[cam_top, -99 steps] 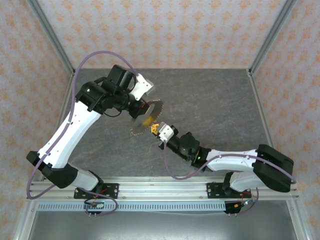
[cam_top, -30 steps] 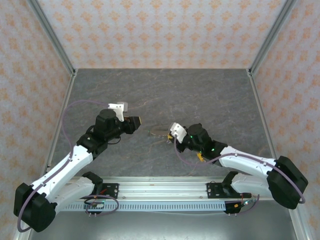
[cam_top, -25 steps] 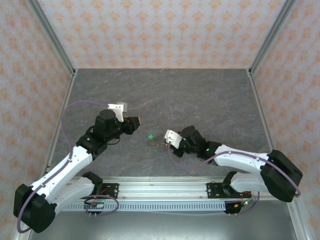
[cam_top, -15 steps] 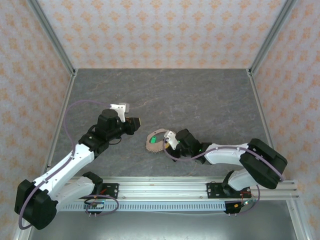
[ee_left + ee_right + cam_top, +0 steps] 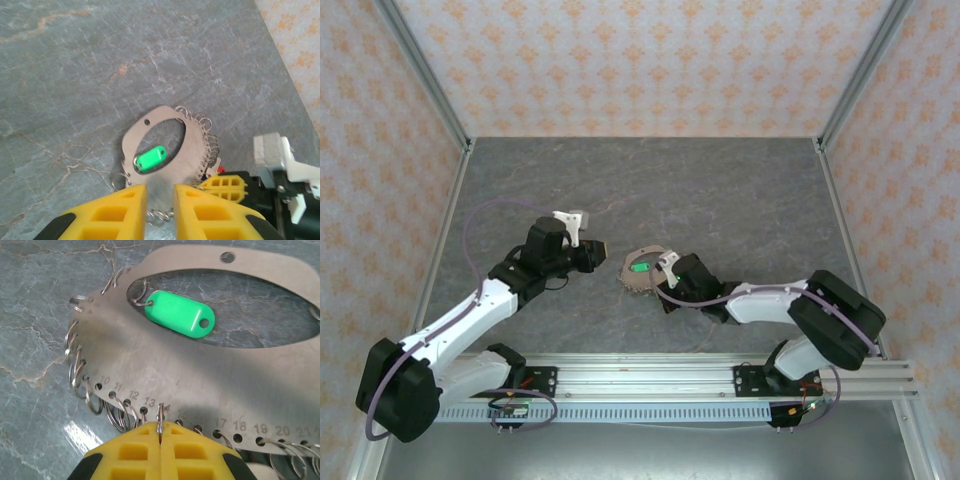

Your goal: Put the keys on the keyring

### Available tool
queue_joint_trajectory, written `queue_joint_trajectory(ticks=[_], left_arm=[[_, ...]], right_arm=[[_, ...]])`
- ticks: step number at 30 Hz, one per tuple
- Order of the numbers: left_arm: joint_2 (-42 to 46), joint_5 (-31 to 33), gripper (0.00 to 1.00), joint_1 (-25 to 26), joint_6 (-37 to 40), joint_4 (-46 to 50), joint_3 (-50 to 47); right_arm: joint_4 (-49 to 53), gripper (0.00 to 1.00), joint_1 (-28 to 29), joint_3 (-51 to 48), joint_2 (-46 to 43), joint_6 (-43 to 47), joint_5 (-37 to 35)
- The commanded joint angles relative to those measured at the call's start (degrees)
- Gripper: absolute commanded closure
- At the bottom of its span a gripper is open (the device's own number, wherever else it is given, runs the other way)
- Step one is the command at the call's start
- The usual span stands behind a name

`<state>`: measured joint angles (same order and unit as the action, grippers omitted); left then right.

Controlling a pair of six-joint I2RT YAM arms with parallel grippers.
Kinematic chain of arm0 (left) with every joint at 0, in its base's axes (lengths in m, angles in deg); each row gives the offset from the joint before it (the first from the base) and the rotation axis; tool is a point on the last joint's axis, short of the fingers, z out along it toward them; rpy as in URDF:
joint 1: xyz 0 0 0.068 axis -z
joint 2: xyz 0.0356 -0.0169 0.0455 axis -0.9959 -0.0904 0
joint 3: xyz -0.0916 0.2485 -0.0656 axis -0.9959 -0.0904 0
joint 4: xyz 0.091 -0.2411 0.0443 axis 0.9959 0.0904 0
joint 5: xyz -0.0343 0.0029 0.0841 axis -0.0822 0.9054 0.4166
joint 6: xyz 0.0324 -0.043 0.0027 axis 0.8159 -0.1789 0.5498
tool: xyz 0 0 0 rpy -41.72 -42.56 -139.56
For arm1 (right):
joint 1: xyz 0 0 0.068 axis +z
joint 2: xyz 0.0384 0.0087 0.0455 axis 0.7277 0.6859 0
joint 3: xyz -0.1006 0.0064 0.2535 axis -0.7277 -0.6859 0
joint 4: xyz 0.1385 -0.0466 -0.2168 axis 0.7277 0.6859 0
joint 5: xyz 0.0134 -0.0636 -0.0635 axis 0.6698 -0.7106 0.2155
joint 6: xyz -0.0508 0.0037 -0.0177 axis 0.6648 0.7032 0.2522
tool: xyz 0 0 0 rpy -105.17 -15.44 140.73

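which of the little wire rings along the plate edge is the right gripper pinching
The ring just past the hole marked 13, standing on edge in the shut right gripper; its neighbours hang loose.

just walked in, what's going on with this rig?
The right gripper is shut on a small wire ring at the edge of the keyring, a flat metal loop lying on the table. A green key tag sits in its central opening. The left gripper is poised beside the loop, jaws slightly apart, holding nothing.
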<state>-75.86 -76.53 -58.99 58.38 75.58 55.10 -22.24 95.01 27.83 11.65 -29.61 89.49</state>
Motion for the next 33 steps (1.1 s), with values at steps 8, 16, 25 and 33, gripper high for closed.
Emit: queue_joint_trajectory(ticks=[8,16,25,33], left_arm=[[-10.14,-4.67,0.83,2.12,2.87,0.03,6.74],[-23.74,-6.09,0.87,8.73,5.78,2.97,14.44],[-35.34,-7.39,0.93,11.81,0.28,-2.44,14.23],[-38.50,-4.50,0.97,11.97,-1.60,-2.43,11.90]], right_arm=[[9.56,1.00,-0.24,1.64,-1.47,2.54,5.03],[12.45,1.00,-3.34,-2.71,-9.56,4.62,13.83],[12.85,1.00,-3.58,-3.16,-6.40,3.01,9.85],[4.16,1.00,-3.58,-5.70,-6.81,-0.36,7.70]])
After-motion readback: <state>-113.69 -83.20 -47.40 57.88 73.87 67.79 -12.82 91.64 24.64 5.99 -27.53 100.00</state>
